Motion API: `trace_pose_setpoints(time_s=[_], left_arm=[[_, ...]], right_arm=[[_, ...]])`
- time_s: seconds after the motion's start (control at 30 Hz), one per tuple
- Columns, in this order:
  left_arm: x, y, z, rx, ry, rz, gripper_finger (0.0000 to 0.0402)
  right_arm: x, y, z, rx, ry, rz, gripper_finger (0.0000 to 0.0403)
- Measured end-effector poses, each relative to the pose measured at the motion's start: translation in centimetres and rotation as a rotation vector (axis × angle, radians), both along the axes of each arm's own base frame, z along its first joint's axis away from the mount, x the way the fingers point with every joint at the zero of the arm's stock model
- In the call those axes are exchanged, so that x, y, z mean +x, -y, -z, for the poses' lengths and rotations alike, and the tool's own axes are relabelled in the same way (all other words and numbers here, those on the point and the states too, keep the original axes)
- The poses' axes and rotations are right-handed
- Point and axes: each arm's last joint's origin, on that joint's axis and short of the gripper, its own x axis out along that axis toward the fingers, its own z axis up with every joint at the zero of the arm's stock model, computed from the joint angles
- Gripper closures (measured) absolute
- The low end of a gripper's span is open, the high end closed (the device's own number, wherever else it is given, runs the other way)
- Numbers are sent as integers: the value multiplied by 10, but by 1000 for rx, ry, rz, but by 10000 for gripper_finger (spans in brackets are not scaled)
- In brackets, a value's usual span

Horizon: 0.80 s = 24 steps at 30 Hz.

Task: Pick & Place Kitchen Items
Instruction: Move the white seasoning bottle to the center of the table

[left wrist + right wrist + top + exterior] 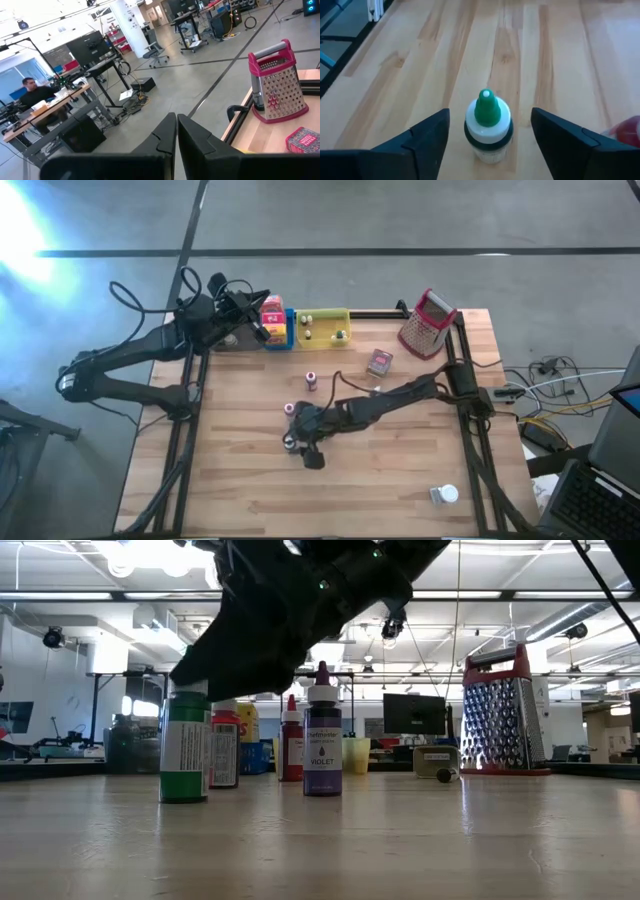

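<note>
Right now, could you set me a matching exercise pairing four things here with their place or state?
Things:
1. green-capped bottle
2. grater
3. left gripper
4. violet bottle

Place or state:
A. shut, beyond the table's far left corner
B. upright between the open fingers of the right gripper
C. at the table's far right corner
D. upright mid-table, purple label

Pairs: 1-B, 2-C, 3-A, 4-D
</note>
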Motion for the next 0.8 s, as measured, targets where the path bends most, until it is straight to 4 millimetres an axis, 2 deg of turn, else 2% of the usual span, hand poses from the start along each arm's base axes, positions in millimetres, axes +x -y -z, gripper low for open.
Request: trace_pose_setpoints(time_s=[0.17, 0.37, 0.63, 0.8], left_arm=[[0, 0, 0, 0, 0, 0, 380], [0, 0, 0, -1, -3, 0, 380], [0, 0, 0, -1, -5, 0, 380], [0, 0, 0, -1, -5, 0, 380]], right_arm=[[-5, 0, -9, -23, -15, 17, 113], [-21, -2, -35, -73, -59, 53, 119], [-64, -11, -78, -167, -28, 250, 167], [-97, -10, -85, -193, 1, 418, 196]])
